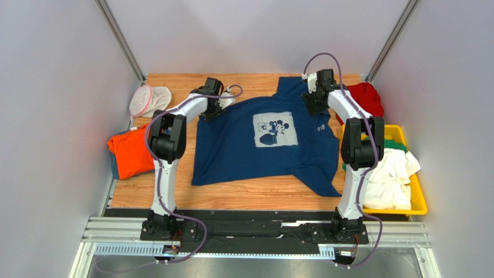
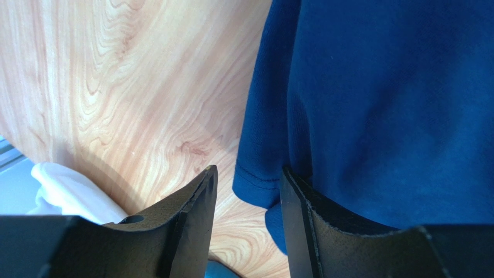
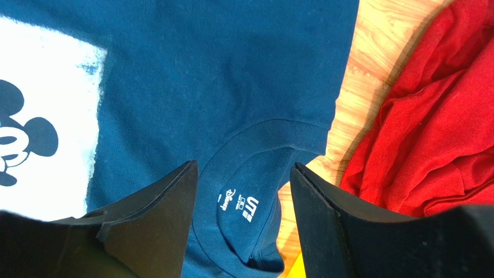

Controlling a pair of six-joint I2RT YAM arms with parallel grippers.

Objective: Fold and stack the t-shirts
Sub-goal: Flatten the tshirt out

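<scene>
Navy t-shirt [image 1: 232,156]: collar label [image 3: 239,207] visible from right wrist and top external; left hand [image 2: 248,171], right hand [image 3: 243,168] both spread.

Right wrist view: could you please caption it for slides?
Open right gripper over collar of navy t-shirt, red t-shirt alongside.

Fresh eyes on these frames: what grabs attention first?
A navy t-shirt with a pale Mickey Mouse print lies spread print-up in the middle of the table and dominates. The left gripper stands open at a hemmed edge on the shirt's left, and the right gripper stands open above its collar. Around it are an orange t-shirt at the left edge, a red t-shirt far right, and a yellow bin of white cloth.
</scene>
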